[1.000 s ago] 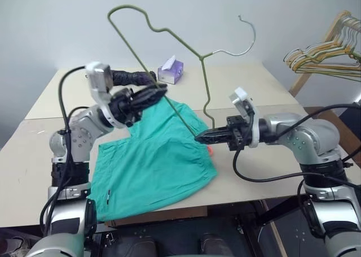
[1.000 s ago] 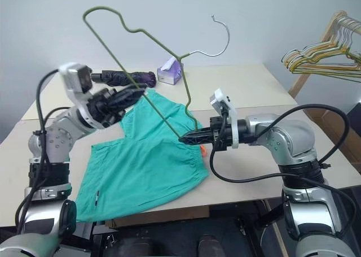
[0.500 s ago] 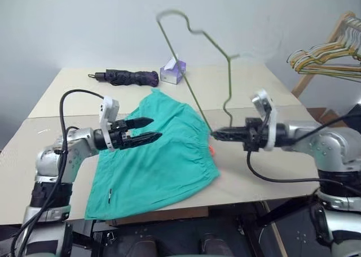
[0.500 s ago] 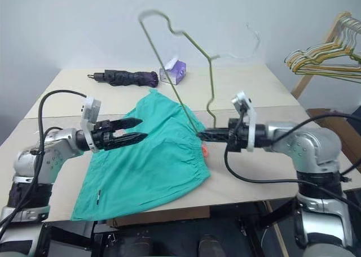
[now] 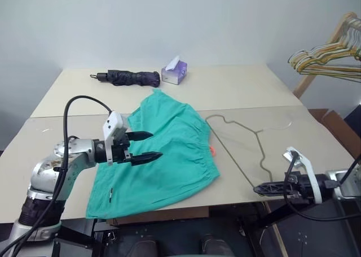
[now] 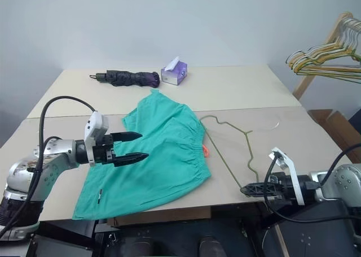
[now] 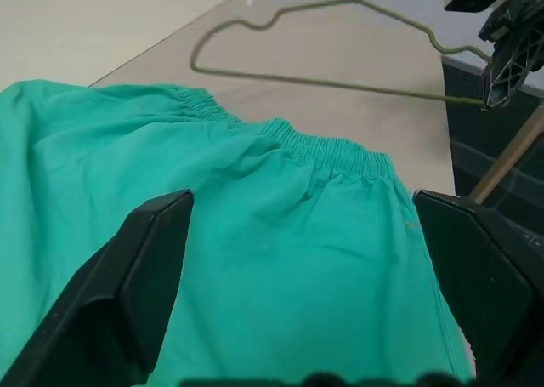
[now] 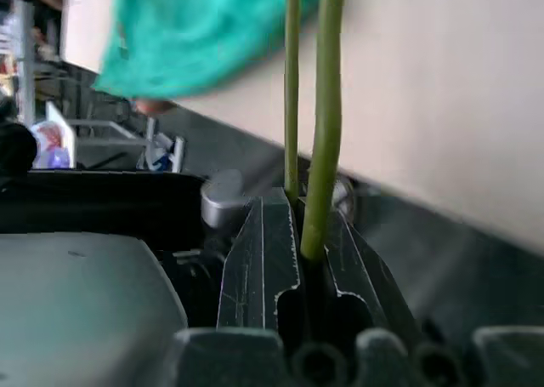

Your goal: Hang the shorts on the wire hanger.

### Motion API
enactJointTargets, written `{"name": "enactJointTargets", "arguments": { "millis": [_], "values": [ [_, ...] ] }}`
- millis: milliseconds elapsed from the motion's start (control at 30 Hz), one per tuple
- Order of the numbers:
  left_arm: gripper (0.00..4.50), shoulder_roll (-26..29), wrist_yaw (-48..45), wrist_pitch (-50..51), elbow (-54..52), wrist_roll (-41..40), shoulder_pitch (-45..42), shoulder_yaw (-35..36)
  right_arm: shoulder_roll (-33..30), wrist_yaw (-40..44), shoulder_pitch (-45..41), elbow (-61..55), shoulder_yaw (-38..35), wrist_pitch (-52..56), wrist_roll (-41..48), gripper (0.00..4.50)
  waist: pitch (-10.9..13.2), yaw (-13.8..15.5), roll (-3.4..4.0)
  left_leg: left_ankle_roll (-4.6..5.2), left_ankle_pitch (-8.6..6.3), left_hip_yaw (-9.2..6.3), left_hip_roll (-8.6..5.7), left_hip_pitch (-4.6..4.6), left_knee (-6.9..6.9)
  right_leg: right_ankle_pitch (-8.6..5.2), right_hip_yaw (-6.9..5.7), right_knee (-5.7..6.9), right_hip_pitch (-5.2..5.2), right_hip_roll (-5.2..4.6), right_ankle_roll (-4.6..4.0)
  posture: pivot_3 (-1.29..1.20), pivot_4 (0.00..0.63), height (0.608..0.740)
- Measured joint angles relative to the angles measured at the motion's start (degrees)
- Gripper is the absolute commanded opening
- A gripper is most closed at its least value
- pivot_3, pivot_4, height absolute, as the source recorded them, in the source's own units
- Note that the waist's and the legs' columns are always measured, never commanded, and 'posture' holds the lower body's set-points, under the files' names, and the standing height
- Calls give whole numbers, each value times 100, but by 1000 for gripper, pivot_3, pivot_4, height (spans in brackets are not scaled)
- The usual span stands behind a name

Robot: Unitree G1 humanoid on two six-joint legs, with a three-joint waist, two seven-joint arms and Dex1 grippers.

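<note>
The teal shorts (image 5: 161,152) lie spread flat on the table (image 5: 237,87), waistband toward three o'clock, while the wire hanger (image 5: 242,147) is held low over the table just beside them at three o'clock, its hook reaching toward the table's far right edge. The right gripper (image 5: 260,190), low off the table's near edge at five o'clock, is clamped on the hanger's near corner, where two runs of wire meet between its fingers. The left gripper (image 5: 145,146) hovers over the shorts with its fingers spread wide, holding nothing. Nothing hangs yet. The step in hand appears to be taking up the cloth: the left gripper would do well to pinch the gathered waistband rather than the loose leg fabric, lifting enough slack for the wire to pass under. A folded umbrella (image 5: 125,76) and a tissue box (image 5: 174,73) sit at twelve o'clock; spare hangers (image 5: 327,56) crowd a rack at two o'clock.
</note>
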Motion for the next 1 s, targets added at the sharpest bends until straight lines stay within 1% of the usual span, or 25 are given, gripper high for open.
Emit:
{"name": "enactJointTargets", "arguments": {
  "millis": [167, 233, 467, 633, 800, 900, 1000],
  "values": [
    [4477, -16, 9, 1, -171, -6, 173, -59, -274, 310, 170, 221, 300, -88, -91, 0, 0, 13, 0, 0, 0, 0, 0, 2, 0, -1, 0, 1, 2, 0, 2, 54, 0, 740],
    [4477, -16, 53, -1, -212, 0, 173, -59, -349, 481, 173, 277, 404, -237, -159, 0, 0, 24, 0, 0, 0, 0, 0, 5, 1, -10, 0, 0, 5, 0, 17, 54, 0, 740],
    [4477, -15, 153, -11, -211, 53, 177, -58, -196, 808, 107, 504, 815, -674, -375, 0, 0, 30, 0, 0, 0, -1, 0, 6, 1, -9, 0, 0, 5, 1, 16, 73, 0, 740],
    [4477, 17, 147, -11, -214, 76, 216, -58, -130, 1098, -46, 513, 953, -981, -492, 0, 0, 45, 0, 0, 0, -1, 0, 5, 1, -9, 0, 0, 5, 1, 15, 79, 0, 740],
    [4477, 160, 5, -11, -214, 93, 345, -65, -229, 1464, -43, 132, 1085, -1428, -617, 0, 0, 63, 1, 0, 0, -1, 0, 6, 1, -10, 0, 1, 5, 1, 17, 70, 0, 740],
    [4477, 162, -34, -12, -201, 94, 312, -74, -289, 1549, -274, 83, 1513, -1587, -948, 0, 0, 75, 0, 0, 0, 0, 0, 12, 1, -12, -1, 1, 9, 0, 20, 69, 0, 740],
    [4477, 161, -35, -26, -154, 170, 202, -127, -274, 1651, -594, 284, 1880, -1750, -1241, 0, 0, 84, 1, 0, 0, 1, 0, 12, 1, -11, -1, 1, 7, 1, 18, 75, 0, 740]
  ]
}}
